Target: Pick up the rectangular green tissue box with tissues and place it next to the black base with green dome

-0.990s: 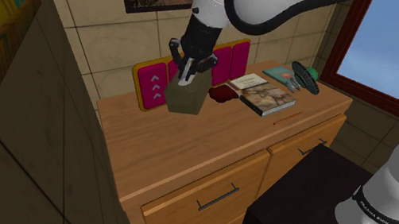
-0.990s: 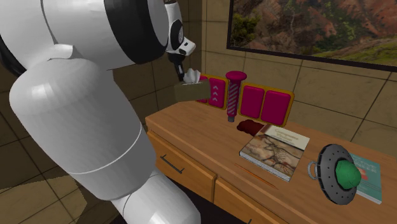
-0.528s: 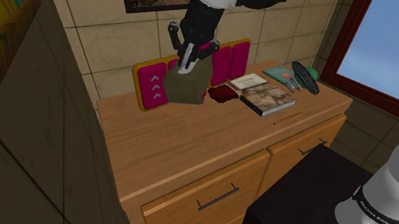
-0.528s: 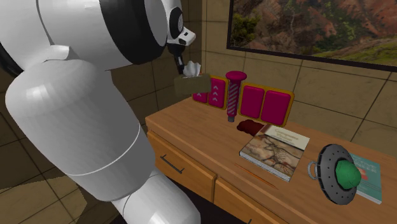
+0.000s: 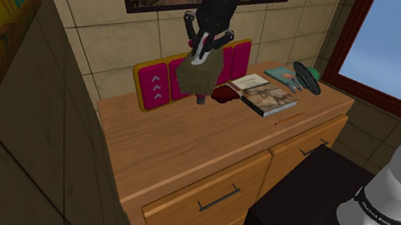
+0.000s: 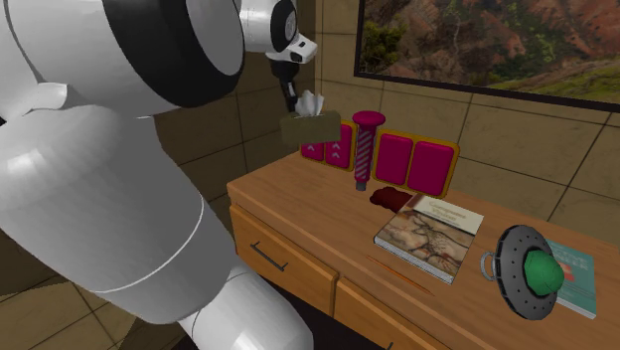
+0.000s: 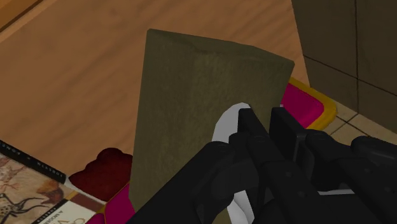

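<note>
Gripper [image 5: 202, 49] is clasping the olive tissue box [image 5: 198, 81] by its top, holding it above the dresser [image 5: 185, 150], well apart from the dome [image 6: 542, 270].

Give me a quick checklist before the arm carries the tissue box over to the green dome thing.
1. Jaws clasp the tissue box: ok.
2. Box lifted clear of the dresser top: ok.
3. Black base with green dome located, at the dresser's other end: ok.
4. Enough height to pass over the striped post: not yet.
5. Bare wood beside the base for setting down: ok.
</note>
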{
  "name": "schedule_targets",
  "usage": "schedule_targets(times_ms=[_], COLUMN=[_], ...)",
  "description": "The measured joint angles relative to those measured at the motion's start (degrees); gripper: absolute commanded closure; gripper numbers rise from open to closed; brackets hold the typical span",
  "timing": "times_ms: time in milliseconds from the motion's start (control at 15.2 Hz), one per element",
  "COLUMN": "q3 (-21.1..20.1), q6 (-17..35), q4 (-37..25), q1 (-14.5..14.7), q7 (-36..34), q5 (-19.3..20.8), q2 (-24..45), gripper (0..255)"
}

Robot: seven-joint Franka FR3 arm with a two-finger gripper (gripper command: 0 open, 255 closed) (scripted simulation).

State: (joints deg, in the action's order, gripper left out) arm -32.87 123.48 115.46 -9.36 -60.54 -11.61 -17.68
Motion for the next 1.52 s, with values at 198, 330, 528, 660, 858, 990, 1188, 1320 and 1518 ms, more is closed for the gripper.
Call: schedule_targets(times_ms=[198,330,528,660,858,990,1188,1320,1518], q3=[4.0,6.8,10.7,13.7,17.6,20.1,24.0,26.1,29.9], q6=[-1.1,-1.2,-1.5,-2.5,-3.9,-4.3,-5.5,-6.5,-7.2], q4=[3.2,5.8,8.7,10.1,11.8,12.6,13.8,13.4,13.9], q1=[0.2,0.3,0.0,-0.3,-0.9,-1.5,-2.4,-3.0,-4.2], q7=[4.9,8.4,13.2,16.6,21.1,24.1,28.6,31.0,35.5], q5=[-2.6,-4.0,-5.2,-5.8,-6.1,-6.1,-5.9,-5.5,-5.0], q2=[-3.8,-6.0,-8.4,-10.0,-12.0,-12.5,-13.8,-13.8,-13.7], gripper=[255,255,255,255,255,255,255,255,255])
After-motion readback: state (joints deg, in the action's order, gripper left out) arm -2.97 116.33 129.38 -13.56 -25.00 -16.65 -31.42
